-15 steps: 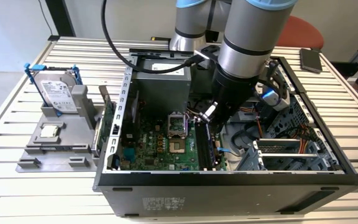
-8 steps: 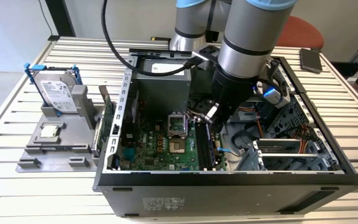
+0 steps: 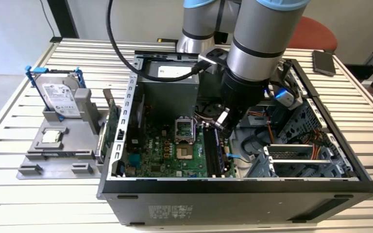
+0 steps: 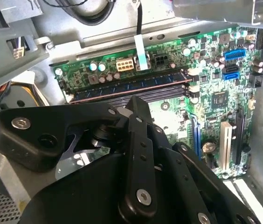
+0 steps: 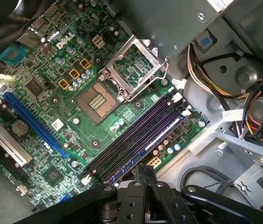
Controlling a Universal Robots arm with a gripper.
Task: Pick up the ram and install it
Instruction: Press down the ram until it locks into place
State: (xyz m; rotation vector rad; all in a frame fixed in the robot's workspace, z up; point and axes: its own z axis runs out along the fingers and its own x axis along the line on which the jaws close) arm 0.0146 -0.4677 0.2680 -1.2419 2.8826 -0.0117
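Exterior view: the grey and silver robot arm reaches down into the open black and grey metal computer case [image 3: 238,194], which lies on its side on a table of pale metal slats [image 3: 37,204]. The black gripper [image 3: 223,122] hangs just above the green motherboard [image 3: 167,155], over the far end of the row of memory slots. The ram [image 3: 213,151], a long narrow dark-blue circuit stick, lies along those slots, just beside the open silver processor socket [image 3: 184,130]. Right beside the case, toward the exterior view's left, a grey plastic fixture [image 3: 60,145] carries a silver hard drive in a blue bracket [image 3: 60,94], standing upright.

Second wrist view: the gripper's black linkage occupies the foreground, its tip [image 4: 138,108] close to the ram [image 4: 136,87], which sits edge-up in the outermost slot, nearest the motherboard's edge. Whether the stick is fully seated cannot be told. A white power connector [image 4: 124,65] sits on the motherboard just beyond the ram.

First wrist view: the gripper [image 5: 145,173] points at the near end of the slots, and the ram [image 5: 143,148] shows as a blue strip in the outermost one. The black fingers [image 5: 145,169] appear pressed together with nothing between them. The socket [image 5: 132,68] has its metal frame raised.
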